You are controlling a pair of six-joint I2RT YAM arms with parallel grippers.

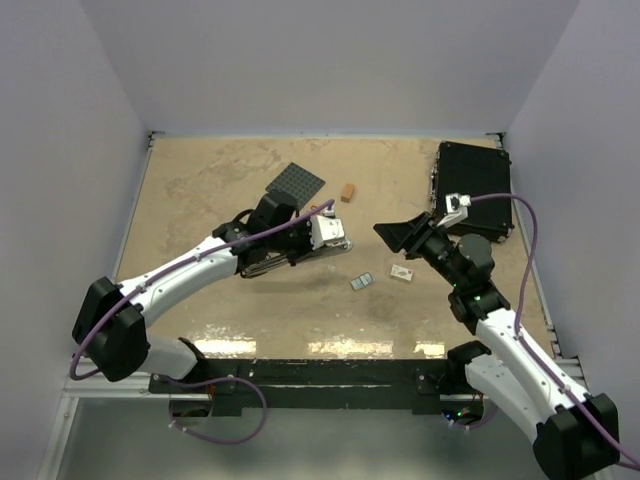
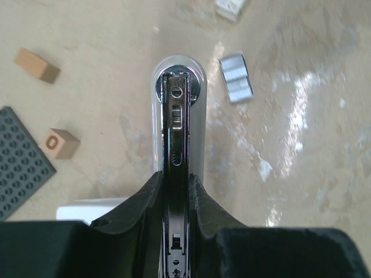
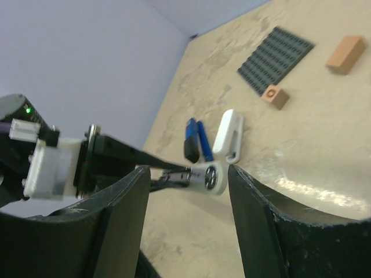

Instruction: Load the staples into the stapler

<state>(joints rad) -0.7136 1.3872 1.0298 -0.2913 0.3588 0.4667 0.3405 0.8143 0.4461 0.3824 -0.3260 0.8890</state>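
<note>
L gripper (image 2: 177, 180): fingers (image 2: 148, 200) pressed together on stapler (image 2: 177, 116), one each side of its dark metal channel. Stapler appears raised off table (image 1: 200, 200), nose pointing away from wrist cam, channel face up to cam.

R gripper (image 1: 400, 236): fingers (image 3: 116, 220) spread, nothing gripped. It faces stapler nose, apart from it.

Staples: grey tray piece (image 1: 362, 282) lies flat on table, on near side of stapler nose, btwn the two grippers. Whitish box (image 1: 402, 272) lies just to its R, near R gripper. Both loose on table.

Other items:
- orange block (image 2: 37, 65)
- 2nd orange block w/ round mark (image 2: 59, 143)
- dark studded plate (image 1: 296, 183), far side, L of centre
- black case (image 1: 472, 188), far R
- white oblong item (image 3: 228, 134) and blue items (image 3: 202, 138) side by side under L arm, type unclear
</note>
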